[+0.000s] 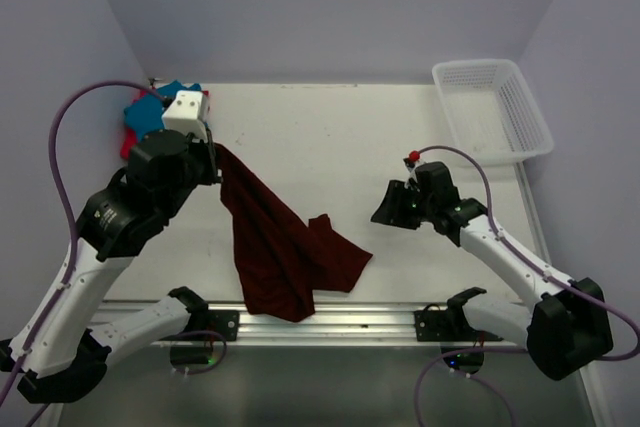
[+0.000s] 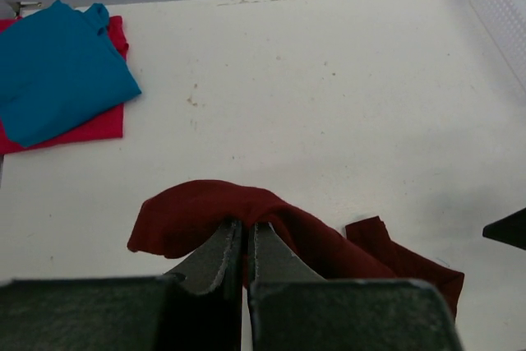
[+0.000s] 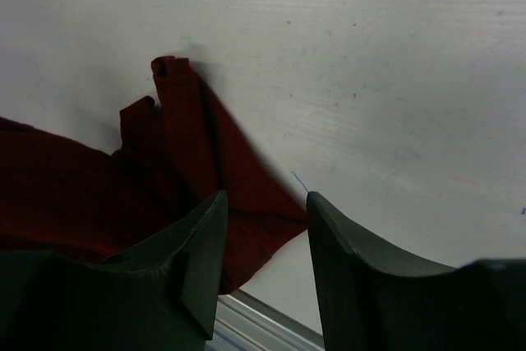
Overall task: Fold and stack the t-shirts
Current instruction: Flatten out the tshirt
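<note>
Left hand (image 2: 244, 228) pressed together, pinching a fold of the maroon t-shirt (image 1: 275, 247) and holding that end up off the counter (image 1: 340, 137) on the left side. Rest of the cloth trails down to the near edge, rumpled. Right hand (image 3: 265, 203) spread, above the counter near the shirt's right corner, gripping no cloth. Teal t-shirt (image 2: 57, 63) lies folded on the red-pink t-shirt (image 2: 94, 127), far left corner. White mesh basket (image 1: 495, 107) at far right

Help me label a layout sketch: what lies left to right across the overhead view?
teal t-shirt → maroon t-shirt → right arm's fingers → white basket
</note>
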You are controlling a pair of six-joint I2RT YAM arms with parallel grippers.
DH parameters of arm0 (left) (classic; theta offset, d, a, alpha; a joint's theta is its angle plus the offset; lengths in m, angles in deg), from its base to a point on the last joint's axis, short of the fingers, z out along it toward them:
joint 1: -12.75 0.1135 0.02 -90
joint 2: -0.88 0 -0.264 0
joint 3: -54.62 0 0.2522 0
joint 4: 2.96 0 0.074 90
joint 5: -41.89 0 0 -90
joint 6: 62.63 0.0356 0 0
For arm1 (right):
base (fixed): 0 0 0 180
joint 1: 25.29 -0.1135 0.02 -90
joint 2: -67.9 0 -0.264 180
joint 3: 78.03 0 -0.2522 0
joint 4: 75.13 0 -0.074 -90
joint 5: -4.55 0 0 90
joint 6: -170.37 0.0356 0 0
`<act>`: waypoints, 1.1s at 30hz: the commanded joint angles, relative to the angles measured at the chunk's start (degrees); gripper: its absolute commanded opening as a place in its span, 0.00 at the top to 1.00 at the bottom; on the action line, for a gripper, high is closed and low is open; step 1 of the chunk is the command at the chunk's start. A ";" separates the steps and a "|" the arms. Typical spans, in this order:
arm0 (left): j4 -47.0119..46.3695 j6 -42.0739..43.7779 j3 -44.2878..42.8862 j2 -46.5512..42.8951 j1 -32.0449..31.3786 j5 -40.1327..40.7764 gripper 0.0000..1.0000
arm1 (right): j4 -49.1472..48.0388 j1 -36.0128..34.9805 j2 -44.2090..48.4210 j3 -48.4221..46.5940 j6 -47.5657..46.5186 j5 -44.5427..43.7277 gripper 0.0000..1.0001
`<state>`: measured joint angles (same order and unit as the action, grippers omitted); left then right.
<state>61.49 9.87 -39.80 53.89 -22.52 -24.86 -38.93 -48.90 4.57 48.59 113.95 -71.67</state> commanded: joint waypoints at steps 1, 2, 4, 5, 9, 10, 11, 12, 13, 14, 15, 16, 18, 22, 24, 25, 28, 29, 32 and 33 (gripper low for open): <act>-2.36 -2.01 -0.46 -0.10 0.11 3.39 1.00 | -6.08 -0.90 1.54 2.69 4.12 9.05 0.53; -2.27 -2.10 -0.46 -0.02 0.02 3.39 1.00 | -7.83 -1.25 1.20 4.09 4.64 9.85 0.53; -2.44 -2.37 -0.02 -0.10 0.11 3.21 1.00 | -9.42 -2.92 -0.55 5.42 6.22 11.61 0.53; -2.45 -2.45 0.07 -0.28 0.02 3.21 1.00 | -10.65 -3.62 -1.09 6.30 6.58 11.71 0.53; -2.10 -2.63 0.42 -0.98 0.02 3.73 1.00 | -12.33 -7.23 -3.46 7.36 7.64 10.30 0.53; -1.66 -2.72 0.33 -1.24 0.11 4.00 1.00 | -12.15 -8.36 -3.64 7.27 7.64 9.87 0.53; -1.57 -2.72 0.33 -1.59 0.02 4.35 1.00 | -12.24 -8.72 -4.25 7.27 7.64 9.25 0.53; -1.39 -2.72 0.42 -1.77 0.02 4.79 1.00 | -12.15 -9.08 -4.52 7.18 7.55 8.99 0.53; -1.22 -2.72 0.51 -2.12 0.11 4.97 1.00 | -12.07 -9.60 -4.87 7.10 7.38 8.63 0.53; -1.13 -2.81 0.51 -2.39 0.02 5.23 1.00 | -11.80 -9.87 -5.83 6.92 7.20 8.28 0.53; -1.04 -2.81 0.42 -2.48 0.02 5.32 1.00 | -11.71 -10.30 -6.45 6.92 6.85 7.41 0.53; -0.95 -2.98 0.42 -2.56 0.02 5.32 1.00 | -11.63 -10.92 -7.06 7.01 6.67 6.88 0.53; -0.60 -3.07 0.42 -2.92 0.11 5.67 1.00 | -11.36 -11.45 -8.90 7.53 6.32 4.43 0.53; -0.07 -3.33 0.51 -3.62 0.02 6.29 1.00 | -11.36 -12.85 -11.46 8.41 5.88 0.99 0.53; 0.10 -3.42 0.68 -3.97 0.02 6.37 1.00 | -12.33 -13.56 -13.21 8.68 6.23 0.37 0.53; 0.19 -3.42 0.77 -3.97 0.02 6.46 1.00 | -12.76 -13.74 -13.92 8.68 6.23 0.11 0.54; 0.10 -3.42 0.94 -4.06 0.02 6.46 1.00 | -14.17 -14.96 -16.11 8.50 6.41 -0.86 0.56; 0.10 -3.42 1.03 -3.97 0.02 6.46 1.00 | -15.31 -14.97 -16.64 8.68 6.84 -0.86 0.60; 0.19 -3.42 1.21 -3.88 0.11 6.46 1.00 | -17.15 -16.02 -18.23 8.77 7.46 -0.77 0.75; 0.10 -3.42 1.47 -4.06 0.02 6.55 1.00 | -17.51 -16.46 -18.41 8.77 7.90 -0.95 0.80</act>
<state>62.83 7.38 -38.90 50.35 -22.52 -20.16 -54.28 -64.05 -11.77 56.83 121.08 -69.66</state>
